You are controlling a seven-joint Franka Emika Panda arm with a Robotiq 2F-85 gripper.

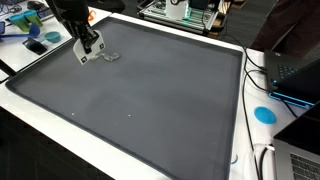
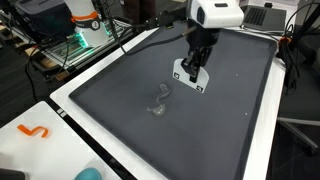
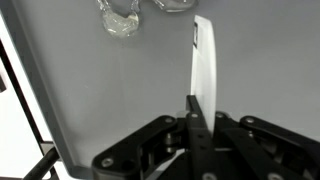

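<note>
My gripper (image 1: 88, 46) is near one corner of a large dark grey mat (image 1: 140, 100), shut on a thin white flat piece with black marks (image 2: 190, 79) whose lower end is well above the mat. In the wrist view the white piece (image 3: 203, 60) sticks out edge-on from between the closed fingers (image 3: 195, 108). A small clear, curvy thing (image 2: 160, 103) lies on the mat a short way from the gripper (image 2: 196, 62). The clear thing also shows in an exterior view (image 1: 111, 56) and at the top of the wrist view (image 3: 125, 18).
The mat lies on a white table (image 2: 60, 150). An orange S-shaped piece (image 2: 33, 131) lies on the table's edge. A blue round disc (image 1: 264, 114), a laptop (image 1: 296, 75) and cables are beside the mat. Blue items (image 1: 36, 45) and clutter stand behind the arm.
</note>
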